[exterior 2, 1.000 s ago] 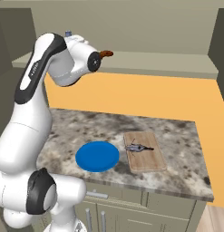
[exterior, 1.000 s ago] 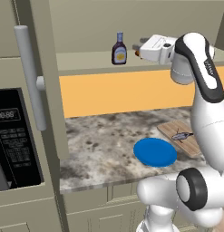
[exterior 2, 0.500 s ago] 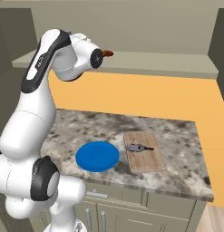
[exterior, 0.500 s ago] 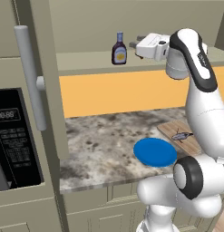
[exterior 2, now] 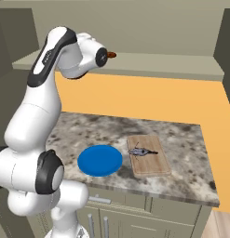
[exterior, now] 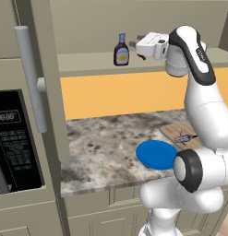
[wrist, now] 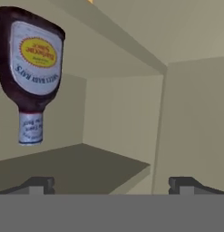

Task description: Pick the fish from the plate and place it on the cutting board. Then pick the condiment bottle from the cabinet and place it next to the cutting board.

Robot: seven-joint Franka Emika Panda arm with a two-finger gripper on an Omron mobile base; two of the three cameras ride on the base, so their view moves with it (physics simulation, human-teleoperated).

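Sitting nearest on the speckled stone counter (exterior 2: pixel 181 135) is the plate (exterior 2: pixel 100 160), bright blue and bare, close to the front edge. Lying just to its right is the cutting board (exterior 2: pixel 149 155), and the fish (exterior 2: pixel 140 151) is resting across the board's far half, its thin tail pointing right. In the left base view the same fish (exterior: pixel 184 138) is showing on the board (exterior: pixel 173 131) beside the plate (exterior: pixel 157 154), partly behind the white arm. Rising above the counter is the orange wall panel (exterior 2: pixel 149 100), and above that the cabinet (exterior: pixel 87 62) with its long recessed shelf. Standing upright on that shelf is the condiment bottle (exterior: pixel 121 50), label facing outward. The gripper (exterior: pixel 139 47) is hovering at shelf height just right of the bottle, apart from it, though its fingertips are hard to make out from the base. In the hand view the jaws are standing wide with nothing between them, and the bottle (wrist: pixel 34 68) is appearing upside down (that camera is rolled over) off to one side of the finger tips (wrist: pixel 38 183).
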